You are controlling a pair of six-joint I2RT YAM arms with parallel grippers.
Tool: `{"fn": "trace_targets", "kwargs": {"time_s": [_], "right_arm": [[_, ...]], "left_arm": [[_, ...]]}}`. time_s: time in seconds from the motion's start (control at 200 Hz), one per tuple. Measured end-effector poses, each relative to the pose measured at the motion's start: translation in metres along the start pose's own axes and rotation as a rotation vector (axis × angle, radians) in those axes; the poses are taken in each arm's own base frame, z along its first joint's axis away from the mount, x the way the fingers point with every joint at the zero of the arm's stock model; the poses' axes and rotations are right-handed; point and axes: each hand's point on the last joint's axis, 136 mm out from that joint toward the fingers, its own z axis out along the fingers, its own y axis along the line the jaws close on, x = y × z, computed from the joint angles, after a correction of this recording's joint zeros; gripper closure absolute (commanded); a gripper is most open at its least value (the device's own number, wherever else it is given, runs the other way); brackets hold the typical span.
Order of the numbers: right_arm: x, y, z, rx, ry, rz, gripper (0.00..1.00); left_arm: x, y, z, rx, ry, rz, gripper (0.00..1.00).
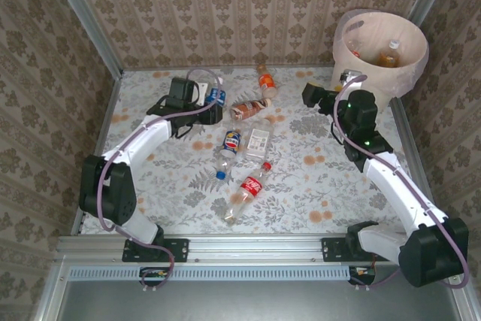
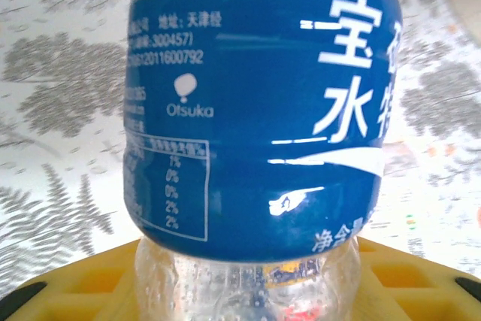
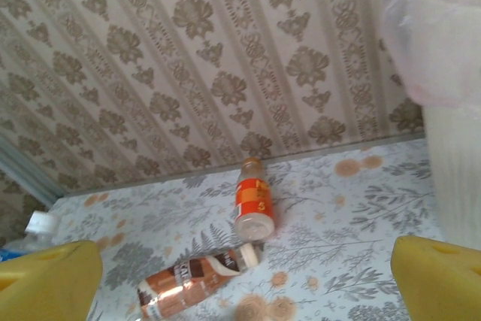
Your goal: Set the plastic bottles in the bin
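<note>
My left gripper [image 1: 208,98] is shut on a blue-labelled plastic bottle [image 1: 217,96] at the back left of the table. In the left wrist view that bottle [image 2: 255,110] sits between the yellow fingers [image 2: 68,291]. Other plastic bottles lie mid-table: an orange-labelled one [image 1: 265,80], a brown one [image 1: 250,108], a blue-labelled one [image 1: 229,146] and a red-labelled one [image 1: 248,188]. The cream bin [image 1: 406,73] stands at the back right with an orange bottle [image 1: 389,54] inside. Beside the bin my right gripper [image 1: 310,95] is open, facing the orange bottle [image 3: 253,197] and the brown bottle [image 3: 192,280].
A clear plastic bottle with a white label lies among the others. Patterned walls close in the back and both sides. The bin wall [image 3: 455,155] rises at the right edge of the right wrist view. A metal rail [image 1: 248,249] runs along the near edge.
</note>
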Motion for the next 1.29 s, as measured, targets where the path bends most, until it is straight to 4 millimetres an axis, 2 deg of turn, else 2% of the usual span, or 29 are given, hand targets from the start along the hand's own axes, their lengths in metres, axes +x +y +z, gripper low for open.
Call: {"fn": "trace_targets", "kwargs": {"time_s": [0.245,0.44,0.715,1.0,1.13,1.295], "right_arm": [[0.028,0.024,0.013,-0.101,0.093,0.049,0.00],[0.040,0.056,0.019,-0.232,0.150,0.089,0.00],[0.033,0.103,0.036,-0.416,0.178,0.180,0.00],[0.032,0.139,0.058,-0.561,0.243,0.223,0.00],[0.033,0.149,0.063,-0.586,0.268,0.230,0.00],[0.044,0.146,0.064,-0.562,0.314,0.230,0.00]], "left_arm": [[-0.005,-0.059,0.002,0.191,-0.018,0.005,0.61],[-0.019,-0.098,-0.005,0.338,-0.064,-0.009,0.61],[-0.041,-0.129,-0.020,0.466,-0.124,-0.008,0.61],[-0.036,-0.150,-0.014,0.583,-0.091,-0.016,0.61],[-0.036,-0.156,-0.016,0.619,-0.087,-0.006,0.61],[-0.039,-0.163,-0.021,0.660,-0.100,0.010,0.61]]}}
